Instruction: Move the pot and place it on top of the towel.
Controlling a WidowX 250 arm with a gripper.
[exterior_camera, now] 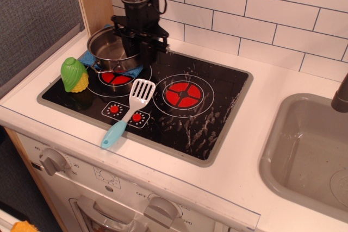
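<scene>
The shiny steel pot (110,48) sits over the bright blue towel (130,70) at the back left corner of the black stove top. Only the towel's front and left edges show from under the pot. My black gripper (137,52) comes down from above and is shut on the pot's right rim. One loop handle of the pot shows at its front left.
A green and yellow toy corn (74,74) stands on the stove's left edge. A white spatula with a light blue handle (128,112) lies between the burners. A wooden panel (95,1) rises just behind the pot. A grey sink (308,150) is at the right.
</scene>
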